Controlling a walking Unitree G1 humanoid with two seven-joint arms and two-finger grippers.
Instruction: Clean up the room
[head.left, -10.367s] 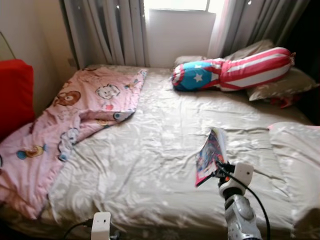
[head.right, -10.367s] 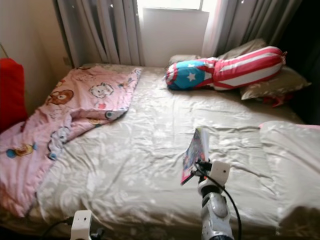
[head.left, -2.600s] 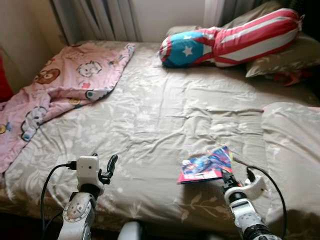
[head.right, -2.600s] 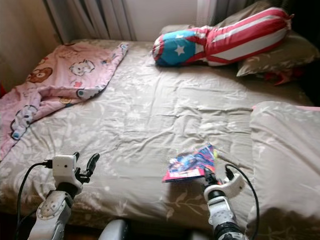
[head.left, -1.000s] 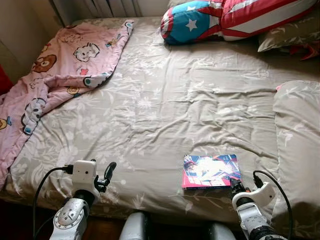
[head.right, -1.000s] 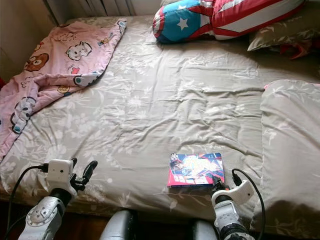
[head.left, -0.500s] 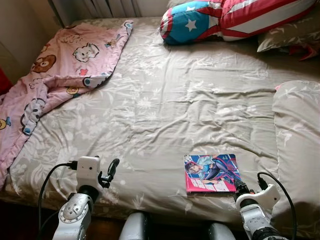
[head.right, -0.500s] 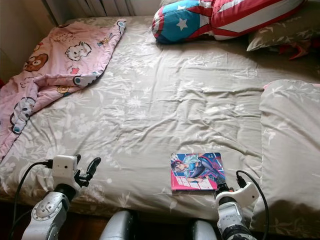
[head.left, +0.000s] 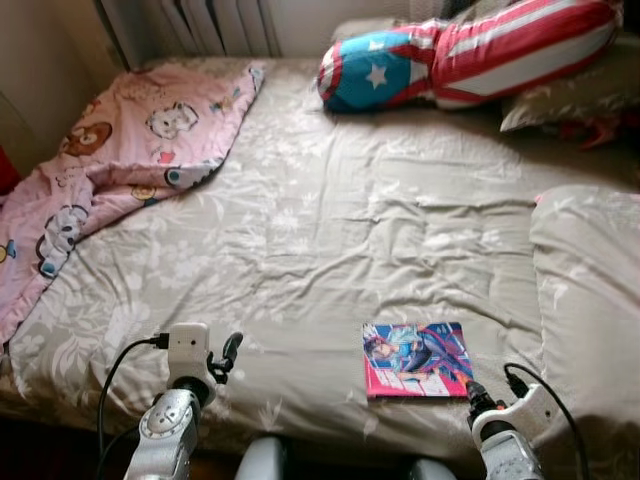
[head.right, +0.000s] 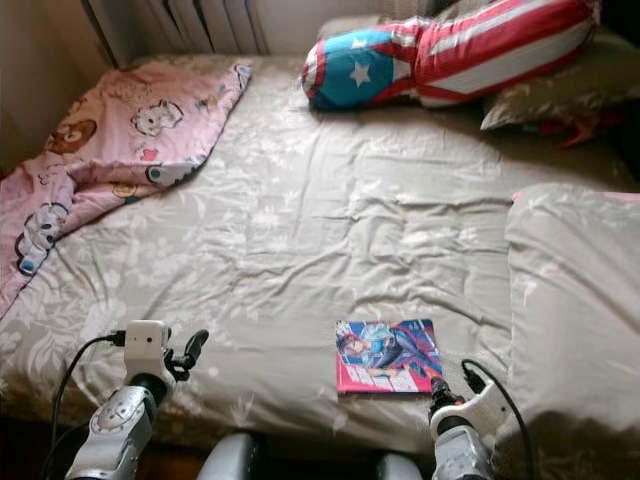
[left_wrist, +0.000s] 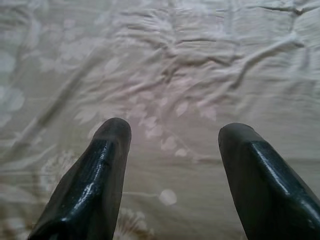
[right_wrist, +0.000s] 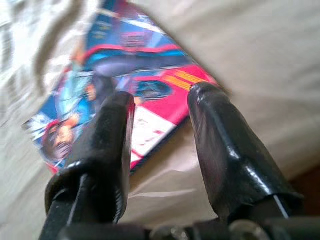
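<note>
Right wrist view shows the right end effector (right_wrist: 157, 107) spread and now clear of the comic book (head.left: 416, 358), released flat on the bed (head.left: 330, 220); placement looks finished.

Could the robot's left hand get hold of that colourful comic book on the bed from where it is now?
Probably not without moving. The left hand hovers open over bare sheet, well to the side of the comic book. Nothing blocks the way; the right hand is already at the book.

Glossy paper book cover (head.left: 417, 359), wrinkled matt cloth bedsheet (head.left: 330, 230), soft pink cloth blanket (head.left: 130, 160), shiny smooth black plastic fingers (right_wrist: 112, 145)
</note>
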